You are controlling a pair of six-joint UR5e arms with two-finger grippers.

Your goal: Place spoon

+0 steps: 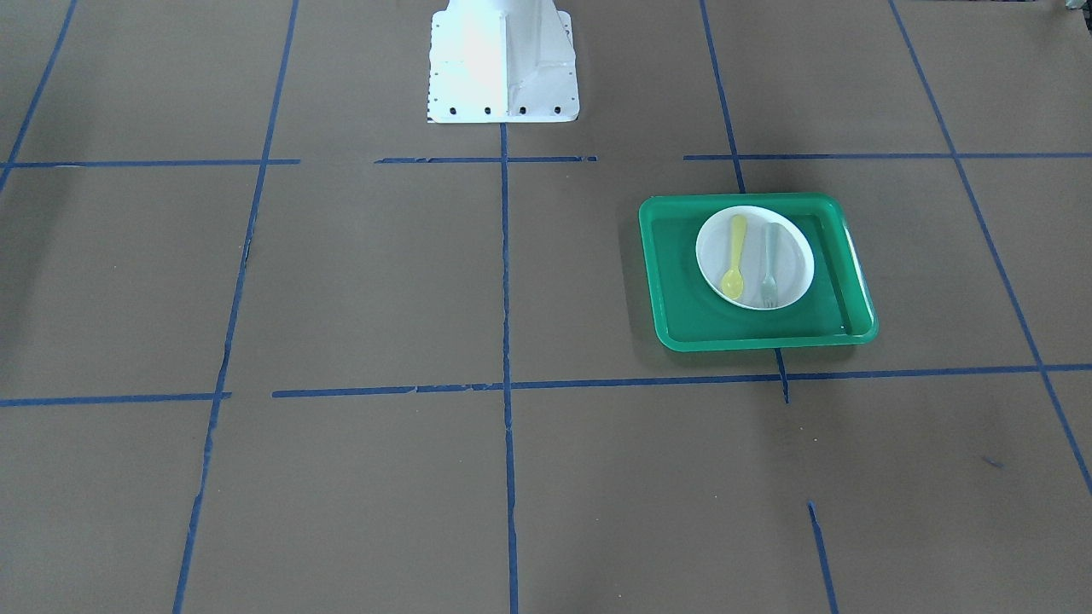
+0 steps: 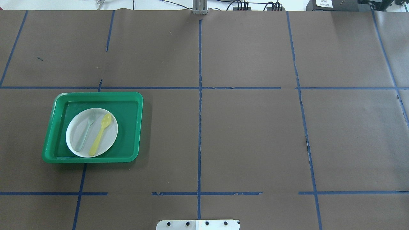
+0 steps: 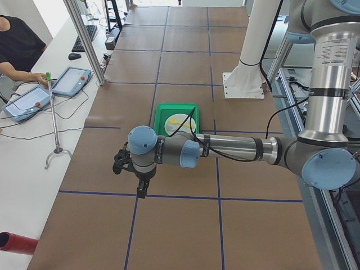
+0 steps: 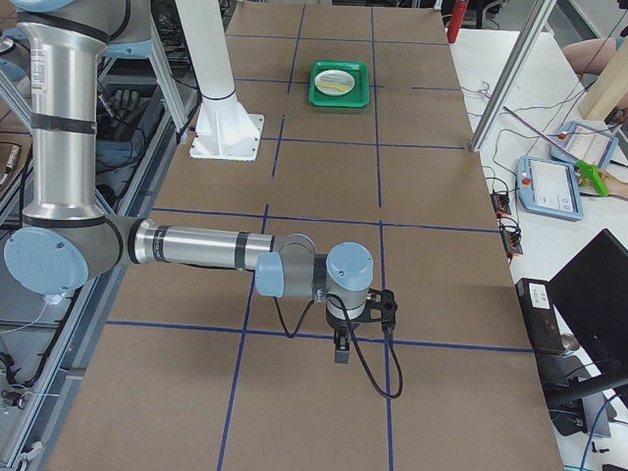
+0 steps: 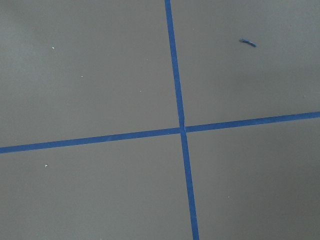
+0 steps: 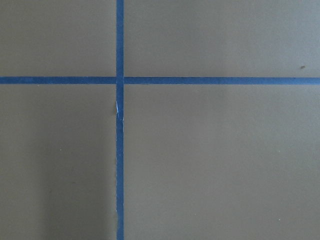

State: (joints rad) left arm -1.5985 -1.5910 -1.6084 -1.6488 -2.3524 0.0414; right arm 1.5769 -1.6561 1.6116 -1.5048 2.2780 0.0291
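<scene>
The small yellow spoon (image 1: 735, 256) lies on a white plate (image 1: 755, 223) inside a green tray (image 1: 751, 328), with a pale grey-green fork (image 1: 771, 260) beside it. In the overhead view the spoon (image 2: 100, 134) lies right of the fork (image 2: 84, 134) on the plate (image 2: 108, 142). My left gripper (image 3: 140, 188) hangs over bare table, well away from the tray (image 3: 169, 109). My right gripper (image 4: 340, 348) hangs far from the tray (image 4: 340, 98). I cannot tell whether either gripper is open or shut. Both wrist views show only brown paper.
Brown paper with blue tape lines (image 2: 199, 127) covers the table. The white robot base (image 1: 503, 68) stands at the table's near edge. Operators with tablets (image 3: 72, 80) sit beyond the far edge, behind a metal post (image 3: 84, 39).
</scene>
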